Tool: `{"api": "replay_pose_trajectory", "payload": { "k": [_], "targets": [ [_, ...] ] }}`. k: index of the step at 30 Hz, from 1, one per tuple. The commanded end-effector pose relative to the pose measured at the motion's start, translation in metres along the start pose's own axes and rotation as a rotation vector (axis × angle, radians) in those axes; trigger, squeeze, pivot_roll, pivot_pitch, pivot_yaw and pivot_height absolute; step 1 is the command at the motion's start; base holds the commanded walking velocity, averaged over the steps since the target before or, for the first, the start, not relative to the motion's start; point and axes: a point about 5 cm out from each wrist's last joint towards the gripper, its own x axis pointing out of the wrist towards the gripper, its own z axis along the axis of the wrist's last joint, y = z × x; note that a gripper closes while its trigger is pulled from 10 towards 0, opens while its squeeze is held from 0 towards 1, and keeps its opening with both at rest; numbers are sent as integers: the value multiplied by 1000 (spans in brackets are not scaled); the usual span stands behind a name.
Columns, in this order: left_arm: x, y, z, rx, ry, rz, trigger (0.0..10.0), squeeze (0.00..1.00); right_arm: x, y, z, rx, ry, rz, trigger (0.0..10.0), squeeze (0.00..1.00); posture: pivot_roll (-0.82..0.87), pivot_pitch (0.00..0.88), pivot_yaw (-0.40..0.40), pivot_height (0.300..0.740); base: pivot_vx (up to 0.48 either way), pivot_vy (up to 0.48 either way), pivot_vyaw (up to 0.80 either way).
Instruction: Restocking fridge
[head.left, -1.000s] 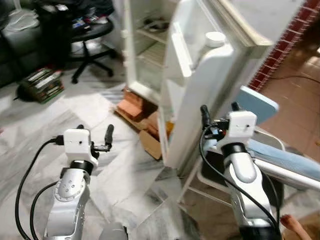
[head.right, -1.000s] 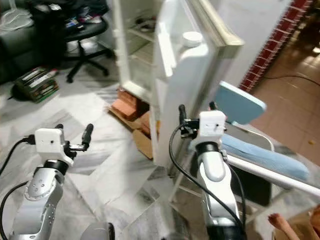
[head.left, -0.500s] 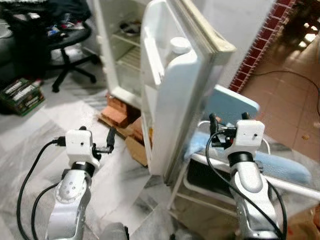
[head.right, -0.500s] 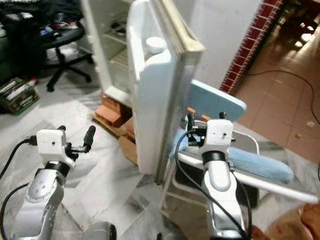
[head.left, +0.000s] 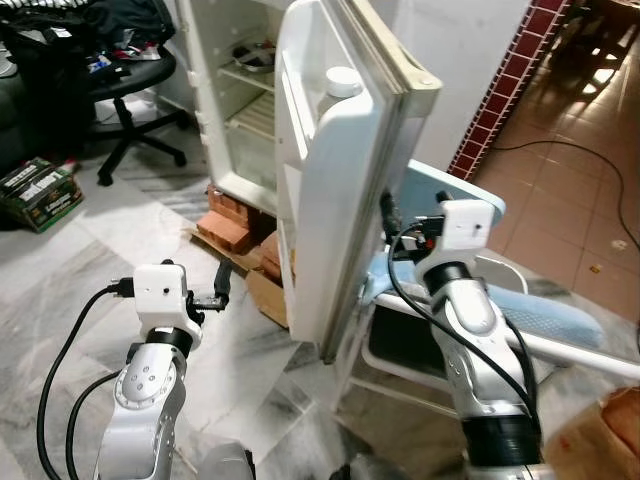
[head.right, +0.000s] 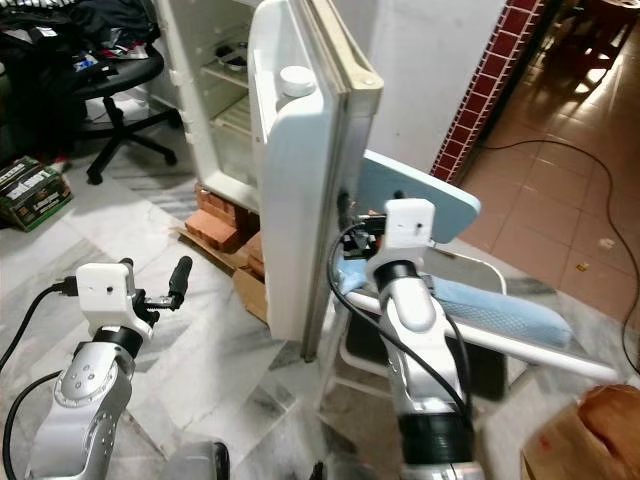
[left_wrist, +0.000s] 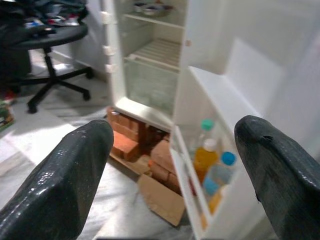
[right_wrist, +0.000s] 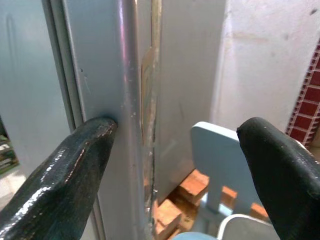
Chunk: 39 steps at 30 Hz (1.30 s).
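Fridge door (head.left: 330, 190) stands open, bottles (left_wrist: 210, 160) in its rack; I read both tools empty and spread, right tool (head.left: 400, 228) at door edge, left tool (head.left: 205, 297) idle.

The right gripper (right_wrist: 165, 165) has closed in on the outer edge of the open fridge door (head.left: 335, 190): a second ago it hung short of the door, and now its jaws stand spread with one black finger (right_wrist: 65, 165) pressed against the door's grey edge. The robot's head has swung right and nearer over that second, so the fridge interior (head.left: 245, 110) now stands further left, and the light blue folding chair (head.right: 420, 205) behind the door has come more fully into sight.
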Motion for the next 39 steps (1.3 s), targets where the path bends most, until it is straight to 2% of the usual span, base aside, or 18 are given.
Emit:
{"api": "replay_pose_trajectory", "payload": {
  "k": [1,2,3,4,5,6,8,9,12,14,20,21,22,26,27,29,34,39],
  "targets": [
    [2,-1,2,3,0,-1,10000,0,14,14,17,14,-69,49,10000,0,68,94,-59,740,0,0,0],
    [3,-2,2,3,2,-8,10000,0,23,35,21,79,-70,144,10000,0,75,93,-61,740,0,0,0],
    [3,-2,2,3,2,-8,10000,0,23,35,21,79,-70,144,10000,0,75,93,-61,740,0,0,0],
    [3,-3,2,3,3,-10,10000,0,26,57,26,150,-74,264,10000,0,77,93,-62,740,0,0,0],
    [4,-3,2,3,3,-10,10000,0,25,70,30,197,-72,363,10000,0,81,92,-64,740,0,0,0],
    [4,-3,2,3,2,-11,10000,0,17,88,38,323,-63,518,10000,0,86,91,-67,740,0,0,0],
    [4,-3,2,4,2,-11,10000,0,3,110,51,490,-63,742,10000,0,90,91,-70,740,0,0,0],
    [3,-2,1,3,3,-8,10000,0,-13,118,61,550,-69,902,10000,0,90,91,-70,740,0,0,0],
    [2,-2,1,1,6,-4,10000,0,-25,119,59,556,-46,992,10000,0,91,92,-74,740,0,0,0],
    [3,-1,1,0,6,-3,10000,0,-28,113,50,515,-14,982,10000,0,89,93,-74,740,0,0,0],
    [5,-1,2,2,3,-4,10000,0,-24,66,11,300,124,698,10000,0,76,93,-68,740,0,0,0],
    [5,-1,2,2,3,-4,10000,0,-24,66,11,300,124,698,10000,0,76,93,-68,740,0,0,0],
    [6,-2,2,5,-1,-4,10000,0,-23,52,3,253,142,587,10000,0,71,90,-65,740,0,0,0],
    [8,-1,5,10,-14,2,10000,0,-27,28,-9,122,148,414,10000,0,63,87,-63,740,0,0,0],
    [8,-1,5,10,-14,2,10000,0,-27,28,-9,122,148,414,10000,0,63,87,-63,740,0,0,0],
    [9,-1,6,10,-22,8,10000,0,-33,9,-15,88,140,276,10000,0,62,86,-65,740,0,0,0],
    [10,2,6,4,-17,29,10000,0,-42,-18,-18,15,122,85,10000,0,55,84,-69,740,0,0,0],
    [11,3,3,-11,-6,26,10000,0,-47,-27,-25,-3,135,18,10000,0,49,79,-67,740,0,0,0]
  ]
}}
